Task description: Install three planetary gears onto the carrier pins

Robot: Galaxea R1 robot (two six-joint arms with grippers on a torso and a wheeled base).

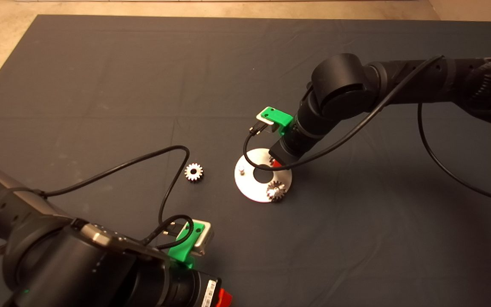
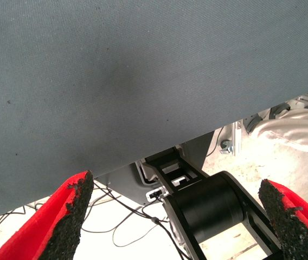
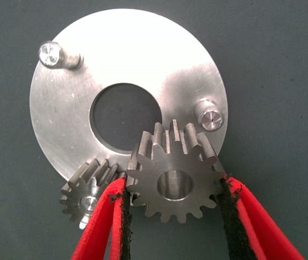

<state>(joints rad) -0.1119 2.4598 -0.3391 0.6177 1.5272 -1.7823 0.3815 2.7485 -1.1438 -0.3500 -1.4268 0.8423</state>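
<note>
Dark matting covers the desk (image 1: 100,85), with pale floor beyond its far edge; nearest, at the lower left, the left tool (image 2: 175,216) waits parked with its fingers spread wide and nothing between them; farther in, one loose gear (image 1: 193,172) lies on the mat, left of the carrier disc (image 1: 249,187); on the disc's near right, a seated gear (image 1: 275,190) already sits on its pin; the right tool (image 3: 174,216) hovers over the disc's far side, clamped on a second gear (image 3: 174,176); this looks like the second installation; next, its bore must line up over the nearest bare pin (image 3: 208,116), then lower straight down; another bare pin (image 3: 53,54) stands on the disc's left.
</note>
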